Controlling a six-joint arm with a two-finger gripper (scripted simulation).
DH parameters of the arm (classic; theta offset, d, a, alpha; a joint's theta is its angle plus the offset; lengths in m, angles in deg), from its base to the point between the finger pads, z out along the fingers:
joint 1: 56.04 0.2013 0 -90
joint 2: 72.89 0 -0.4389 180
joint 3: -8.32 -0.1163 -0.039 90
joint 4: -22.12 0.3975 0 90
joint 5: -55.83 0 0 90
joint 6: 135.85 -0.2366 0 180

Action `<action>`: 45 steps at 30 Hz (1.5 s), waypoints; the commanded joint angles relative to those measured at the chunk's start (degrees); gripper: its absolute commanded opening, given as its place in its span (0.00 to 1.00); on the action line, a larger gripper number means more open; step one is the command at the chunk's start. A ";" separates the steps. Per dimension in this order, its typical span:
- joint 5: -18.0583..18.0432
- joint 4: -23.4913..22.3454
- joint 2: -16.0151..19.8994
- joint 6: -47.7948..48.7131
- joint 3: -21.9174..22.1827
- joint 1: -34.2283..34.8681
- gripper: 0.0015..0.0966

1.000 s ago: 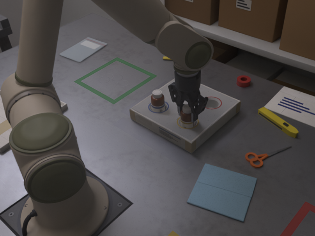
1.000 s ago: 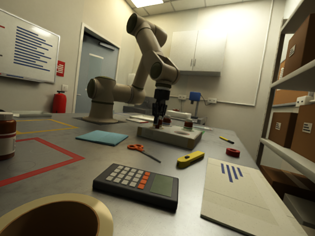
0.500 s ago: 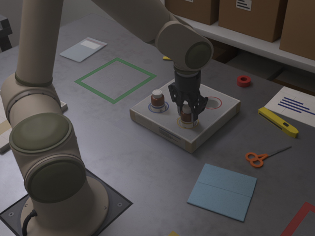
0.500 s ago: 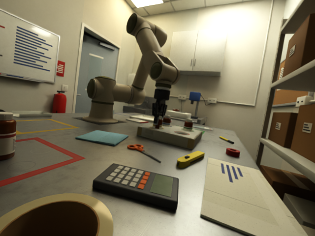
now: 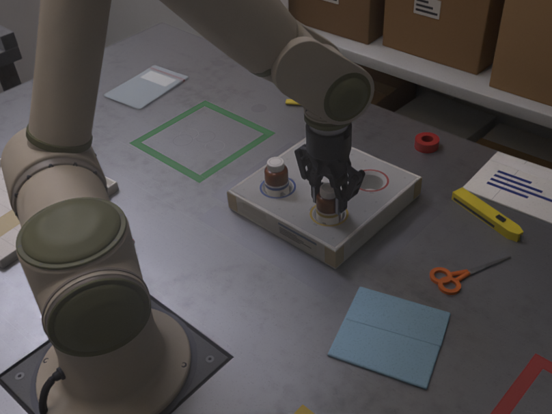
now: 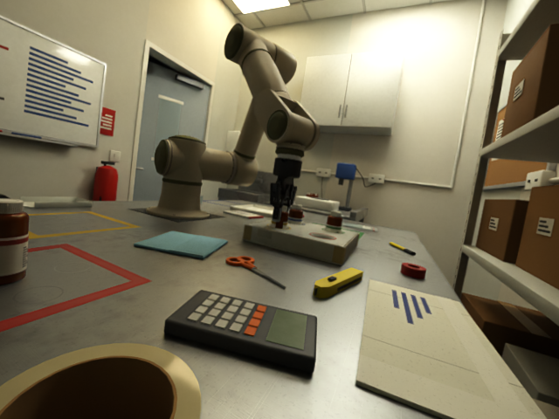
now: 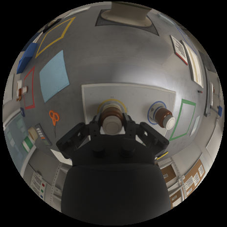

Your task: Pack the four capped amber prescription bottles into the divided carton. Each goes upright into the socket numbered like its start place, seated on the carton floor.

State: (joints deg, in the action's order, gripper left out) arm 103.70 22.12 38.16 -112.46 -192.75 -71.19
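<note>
An amber bottle (image 5: 327, 202) with a white cap stands upright in the yellow-ringed socket of the carton (image 5: 324, 206), and my gripper (image 5: 329, 196) is closed around it just below the cap. A second bottle (image 5: 275, 174) stands in the blue-ringed socket. A third (image 6: 334, 220) stands in a far socket, hidden behind my wrist from the side camera. The red-ringed socket (image 5: 373, 181) is empty. A fourth bottle (image 6: 12, 240) stands by the red floor square (image 6: 67, 279). The wrist camera shows the held bottle's cap (image 7: 112, 123) between my fingers.
The green square (image 5: 202, 139) lies left of the carton. Orange scissors (image 5: 450, 277), a yellow knife (image 5: 486, 214), a red tape roll (image 5: 427, 142) and a blue pad (image 5: 390, 335) lie to its right and front. A calculator (image 6: 241, 328) lies nearer the table edge.
</note>
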 commanded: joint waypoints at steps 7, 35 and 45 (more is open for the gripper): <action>0.00 0.00 -0.04 0.00 0.04 0.00 0.65; 11.08 0.00 -7.15 0.00 4.05 0.00 0.68; 14.97 0.00 -9.15 0.00 5.82 0.00 0.68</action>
State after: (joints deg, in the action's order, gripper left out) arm 118.72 22.12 28.96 -112.46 -186.90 -71.19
